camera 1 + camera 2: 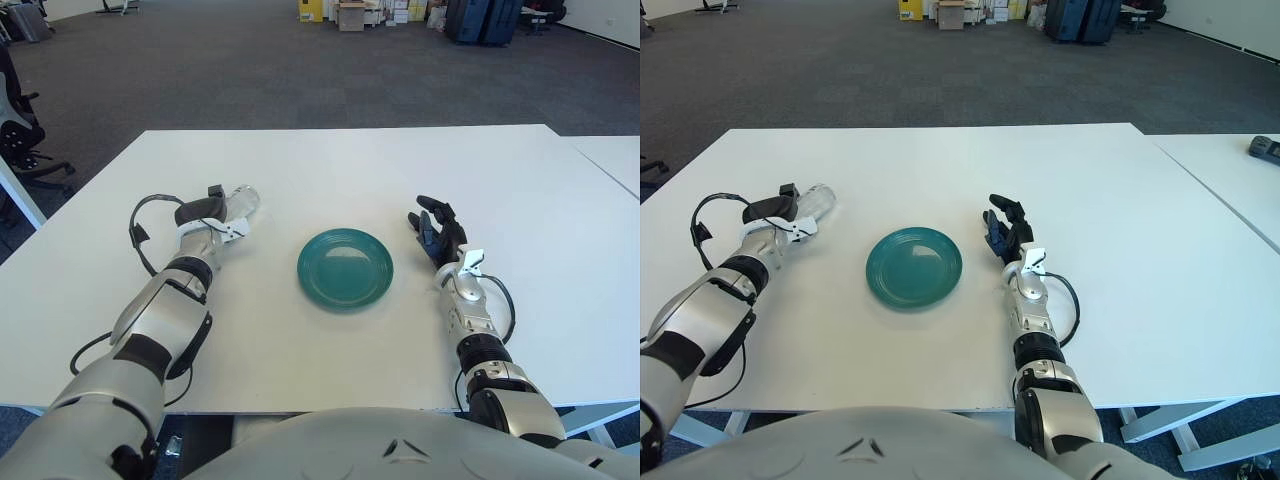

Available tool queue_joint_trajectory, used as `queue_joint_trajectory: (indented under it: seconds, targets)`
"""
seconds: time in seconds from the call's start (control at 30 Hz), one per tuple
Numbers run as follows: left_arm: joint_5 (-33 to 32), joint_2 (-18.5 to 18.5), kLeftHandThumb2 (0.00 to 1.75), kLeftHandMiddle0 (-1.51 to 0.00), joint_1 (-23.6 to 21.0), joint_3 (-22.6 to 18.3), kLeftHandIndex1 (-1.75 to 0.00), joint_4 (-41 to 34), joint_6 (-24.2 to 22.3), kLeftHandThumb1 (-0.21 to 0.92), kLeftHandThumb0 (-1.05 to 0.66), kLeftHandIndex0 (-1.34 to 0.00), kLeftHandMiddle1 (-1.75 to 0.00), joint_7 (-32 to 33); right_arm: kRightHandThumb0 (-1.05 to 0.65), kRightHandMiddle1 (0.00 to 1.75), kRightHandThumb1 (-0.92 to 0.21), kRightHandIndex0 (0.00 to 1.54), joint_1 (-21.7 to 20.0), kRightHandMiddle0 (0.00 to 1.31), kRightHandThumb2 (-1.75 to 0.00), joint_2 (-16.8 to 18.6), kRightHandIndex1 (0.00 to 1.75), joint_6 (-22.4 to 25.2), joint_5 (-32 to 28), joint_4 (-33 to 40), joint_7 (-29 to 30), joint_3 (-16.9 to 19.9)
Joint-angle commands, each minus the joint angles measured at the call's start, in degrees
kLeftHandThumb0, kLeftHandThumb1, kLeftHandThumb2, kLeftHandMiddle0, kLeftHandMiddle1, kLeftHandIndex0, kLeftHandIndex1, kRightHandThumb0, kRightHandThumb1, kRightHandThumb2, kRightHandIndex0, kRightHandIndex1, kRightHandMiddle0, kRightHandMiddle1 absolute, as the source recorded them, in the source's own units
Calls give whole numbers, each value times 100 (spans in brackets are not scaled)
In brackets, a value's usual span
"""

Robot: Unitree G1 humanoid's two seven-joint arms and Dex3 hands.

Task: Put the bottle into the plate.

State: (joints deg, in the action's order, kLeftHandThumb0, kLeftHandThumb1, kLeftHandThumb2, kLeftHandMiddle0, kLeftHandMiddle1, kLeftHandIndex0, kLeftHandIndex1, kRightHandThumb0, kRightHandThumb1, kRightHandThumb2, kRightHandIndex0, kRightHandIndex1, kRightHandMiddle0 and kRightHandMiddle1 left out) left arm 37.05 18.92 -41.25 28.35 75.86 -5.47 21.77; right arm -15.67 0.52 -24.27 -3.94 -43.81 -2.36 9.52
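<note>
I see the green plate (344, 267) mid-counter (520, 180), bare. Well left of the plate, my left hand (203, 215) has its fingers curled around the clear bottle (238, 203). Right of the plate, my right hand (436, 229) shows fingers loosely spread, holding nothing.
</note>
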Motion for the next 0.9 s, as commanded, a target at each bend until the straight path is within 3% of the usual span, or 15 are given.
queue_joint_trajectory:
  seconds: [0.0,0.2,0.3,0.53,0.67,0.87]
  targets:
    - [88,59,98,-110,65,55,-167,-4,131,53,-42,-50,-175,124,-62,88,-92,55,53,18,-63,30,0,112,-89,17,4,4]
    - [-4,132,120,-108,86,-65,-174,-320,420,40,-44,-54,-175,513,-63,88,-92,55,62,18,-63,30,0,113,-106,3,-23,9]
    - [-22,141,122,-108,97,-103,-174,-426,488,39,-45,-55,-175,610,-63,88,-92,55,62,18,-63,30,0,114,-109,-1,-29,11]
    - [-107,253,123,-109,304,-374,-175,-1552,746,38,-45,-56,-175,932,-63,88,-92,56,56,18,-63,32,0,124,-88,-31,-5,8]
    - [-147,486,122,-110,682,-623,-175,-2841,879,39,-44,-55,-175,772,-62,88,-92,56,58,17,-63,19,0,122,-38,-25,31,-16]
    - [-113,592,119,-111,1207,-933,-175,-4577,661,41,-43,-53,-175,436,-61,87,-92,56,41,16,-62,4,0,160,-19,-53,25,-28]
